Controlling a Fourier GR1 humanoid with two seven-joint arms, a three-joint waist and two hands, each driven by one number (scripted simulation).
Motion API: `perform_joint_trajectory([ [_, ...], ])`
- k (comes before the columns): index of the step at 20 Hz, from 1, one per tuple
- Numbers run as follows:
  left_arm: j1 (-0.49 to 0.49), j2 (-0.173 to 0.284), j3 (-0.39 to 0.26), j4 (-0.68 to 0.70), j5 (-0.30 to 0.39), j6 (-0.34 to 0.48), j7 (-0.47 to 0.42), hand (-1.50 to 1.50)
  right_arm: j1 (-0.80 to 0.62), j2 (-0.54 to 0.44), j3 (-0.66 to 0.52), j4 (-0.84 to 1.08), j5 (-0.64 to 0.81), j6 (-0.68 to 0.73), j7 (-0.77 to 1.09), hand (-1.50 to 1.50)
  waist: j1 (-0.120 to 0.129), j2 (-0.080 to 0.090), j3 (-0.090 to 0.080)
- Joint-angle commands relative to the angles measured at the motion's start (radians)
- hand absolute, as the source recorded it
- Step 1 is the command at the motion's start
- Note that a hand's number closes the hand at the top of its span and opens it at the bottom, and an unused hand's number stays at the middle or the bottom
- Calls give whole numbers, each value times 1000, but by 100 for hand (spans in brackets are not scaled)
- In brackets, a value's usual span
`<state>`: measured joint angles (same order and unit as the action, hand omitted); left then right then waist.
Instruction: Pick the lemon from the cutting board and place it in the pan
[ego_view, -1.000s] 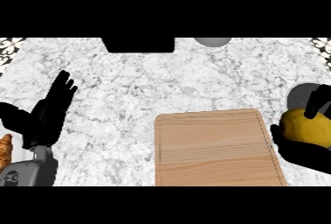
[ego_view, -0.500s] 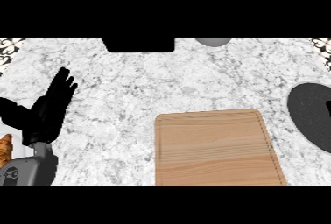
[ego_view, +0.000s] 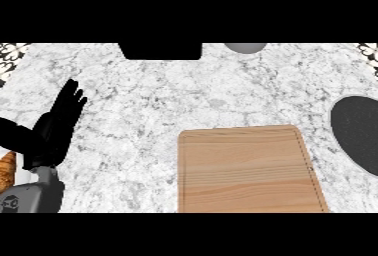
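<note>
The wooden cutting board (ego_view: 247, 167) lies at the lower middle of the marble counter with nothing on it. A dark pan (ego_view: 359, 132) shows at the right edge, partly cut off; its visible part holds nothing. No lemon is in view. My left hand (ego_view: 52, 132) rests open at the left, fingers pointing up and away. My right hand does not show.
A black object (ego_view: 160, 51) sits at the counter's far edge, with a grey round thing (ego_view: 245, 47) to its right. An orange-brown item (ego_view: 6, 170) peeks in at the left edge beside my left forearm.
A second ago my right hand held the lemon at the pan on the right edge. Hand and lemon have since left the view. The left hand barely moved.
</note>
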<state>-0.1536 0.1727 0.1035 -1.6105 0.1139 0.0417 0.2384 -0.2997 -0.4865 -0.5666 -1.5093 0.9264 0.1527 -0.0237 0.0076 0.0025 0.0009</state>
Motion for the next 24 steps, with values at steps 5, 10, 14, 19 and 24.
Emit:
perform_joint_trajectory([
  [5, -35, -14, -1, 44, -16, 11, -7, 0, -123, -62, 16, 516, -4, -222, -277, 150, 10, 4, 0],
  [10, -12, -29, -5, 74, -16, -5, -60, 0, -194, -99, 14, 748, 42, -262, -231, 150, 11, 6, 0],
  [14, 11, -28, -29, -6, -19, -4, -2, 0, -189, -87, -54, 889, -14, -263, -209, -150, 19, 5, 2],
  [19, -33, 13, 40, 48, 29, -38, -12, 0, -261, -141, -54, 1072, -51, -286, -341, -150, 11, 4, 1],
  [24, -28, -23, 9, 72, -23, 0, -54, 0, -223, -146, -183, 1046, -220, -241, -499, -150, -6, 3, 1],
])
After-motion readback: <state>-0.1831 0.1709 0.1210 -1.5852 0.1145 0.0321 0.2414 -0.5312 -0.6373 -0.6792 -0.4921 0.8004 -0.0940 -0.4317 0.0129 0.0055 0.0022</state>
